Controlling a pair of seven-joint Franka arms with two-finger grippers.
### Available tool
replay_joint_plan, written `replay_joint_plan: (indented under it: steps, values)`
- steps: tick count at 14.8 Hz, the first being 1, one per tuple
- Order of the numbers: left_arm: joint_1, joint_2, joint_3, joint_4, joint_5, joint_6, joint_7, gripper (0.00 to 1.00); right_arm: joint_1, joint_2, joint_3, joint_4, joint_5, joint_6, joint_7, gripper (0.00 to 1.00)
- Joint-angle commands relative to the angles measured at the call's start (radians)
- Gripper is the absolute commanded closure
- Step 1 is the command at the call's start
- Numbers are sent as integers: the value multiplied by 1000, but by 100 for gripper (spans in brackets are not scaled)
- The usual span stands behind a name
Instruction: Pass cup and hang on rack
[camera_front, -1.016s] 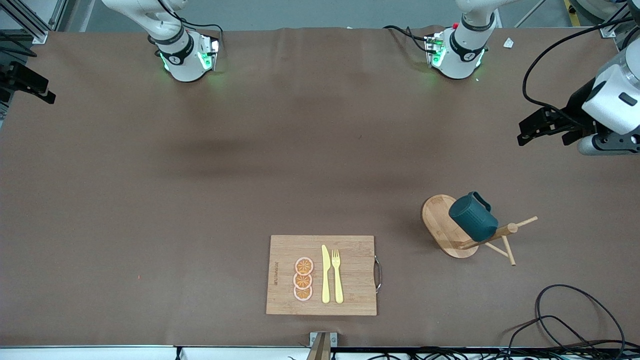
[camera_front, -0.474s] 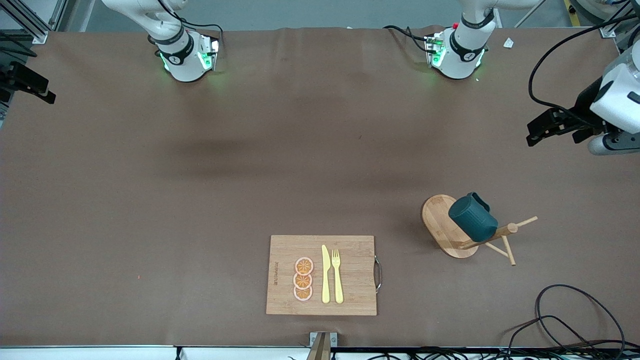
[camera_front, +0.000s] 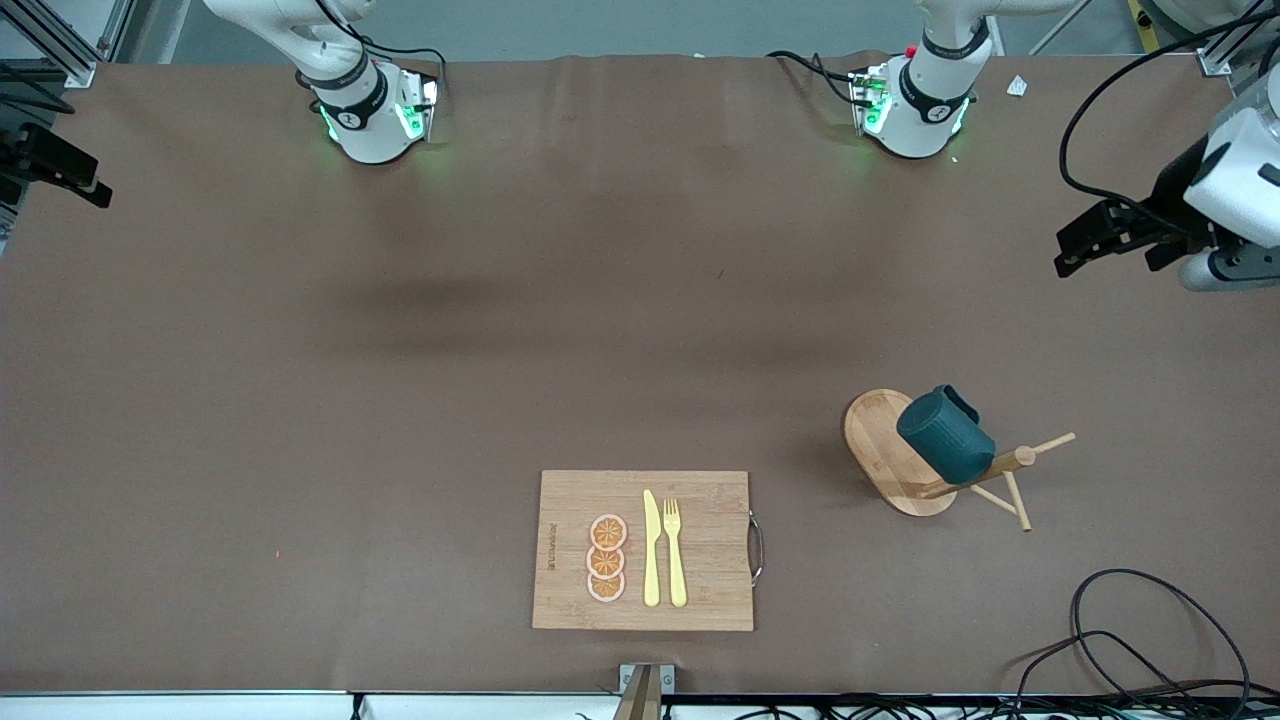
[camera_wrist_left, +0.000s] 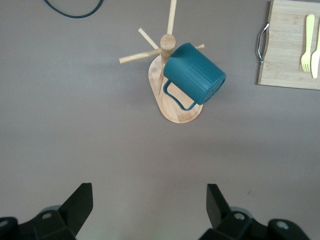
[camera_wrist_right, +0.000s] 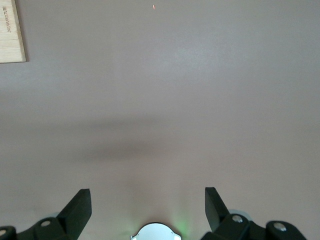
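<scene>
Teal cup (camera_front: 944, 434) on a rack (camera_front: 890, 450) peg; both pincers, left (camera_wrist_left: 149, 200) and right (camera_wrist_right: 148, 201), spread, empty.

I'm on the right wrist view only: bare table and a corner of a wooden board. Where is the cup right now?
Observer: The cup hangs with its mouth over a peg of the rack, toward the left arm's end of the table.
Operator: Is the left gripper holding it?
Observer: No. The left gripper is open and empty, up in the air over bare table at the left arm's end, clear of the rack.
Operator: What's on the board I can see a corner of?
Observer: The cutting board carries three orange slices, a yellow knife and a yellow fork.
</scene>
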Motion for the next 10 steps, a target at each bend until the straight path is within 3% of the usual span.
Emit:
replay_joint_plan:
  steps: [1, 5, 10]
  values:
    - [18, -83, -11, -104, -2, 48, 28, 0, 5, -22, 0, -17, 2, 2, -7, 0]
    - [26, -78, -9, -97, 9, 70, 155, 0, 5, -21, 0, -19, 2, 4, -8, 0]
    - [18, -60, -8, -81, 14, 70, 146, 0, 5, -22, -2, -19, 0, 2, -8, 0]
